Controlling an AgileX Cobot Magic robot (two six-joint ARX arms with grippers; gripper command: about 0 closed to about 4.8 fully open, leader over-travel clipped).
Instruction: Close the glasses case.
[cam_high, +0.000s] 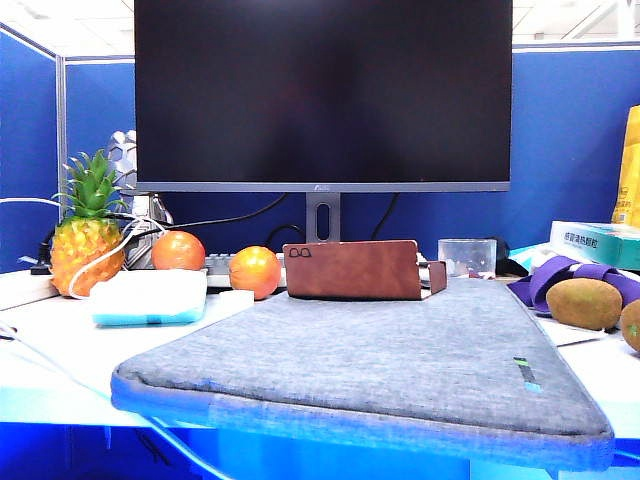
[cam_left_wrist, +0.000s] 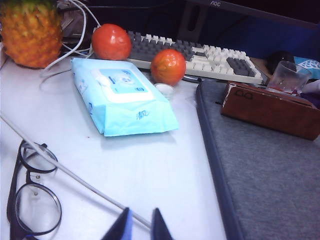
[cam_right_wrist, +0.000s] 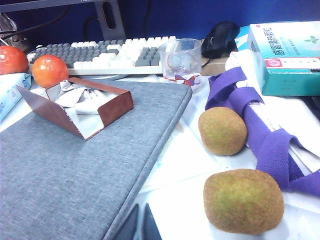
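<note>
The case (cam_high: 352, 269), standing open at centre frame on the grey sleeve (cam_high: 380, 370), is best closed by its lid being pressed down evenly, both the left end effector (cam_left_wrist: 141, 226) and the right end effector (cam_right_wrist: 141, 225) being seen empty, the left spread, the right's gap not readable.

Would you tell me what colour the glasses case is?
Reddish-brown, best seen in the exterior view: glasses case.

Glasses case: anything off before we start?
The glasses case stands open on the grey sleeve, a white cloth inside but no glasses. A pair of glasses lies on the table near the left tool.
</note>
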